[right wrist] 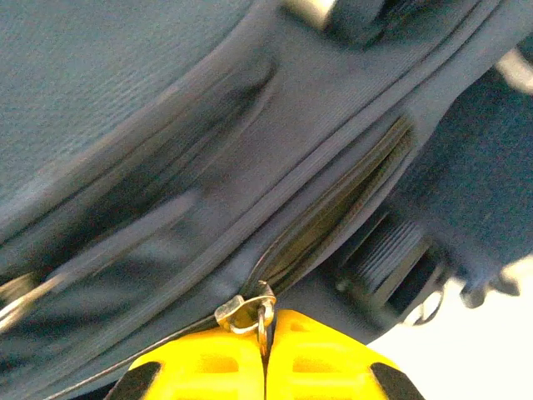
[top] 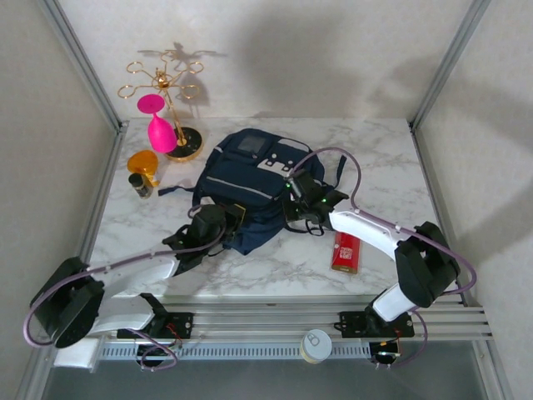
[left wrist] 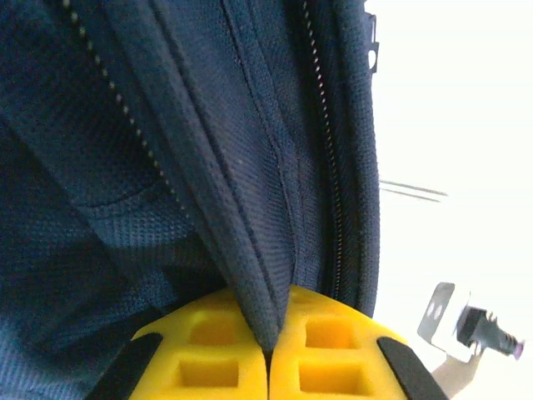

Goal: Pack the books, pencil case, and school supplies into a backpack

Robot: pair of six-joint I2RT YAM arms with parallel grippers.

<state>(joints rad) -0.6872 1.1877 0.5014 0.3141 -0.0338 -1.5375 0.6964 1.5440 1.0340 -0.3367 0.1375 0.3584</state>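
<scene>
Navy backpack lies mid-table, the red pack just beside it. My left gripper is clamped on a fold of its fabric. My right gripper is closed on its zipper pull.

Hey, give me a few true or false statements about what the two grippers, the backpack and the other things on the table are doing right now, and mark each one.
1. The left gripper is shut on a fold of the backpack. True.
2. The right gripper hangs open over the table. False: it is shut on the backpack's zipper pull.
3. The red pack is inside the backpack. False: it lies on the marble table, outside the backpack.
4. A gold rack stands at the table's far left corner. True.
</scene>
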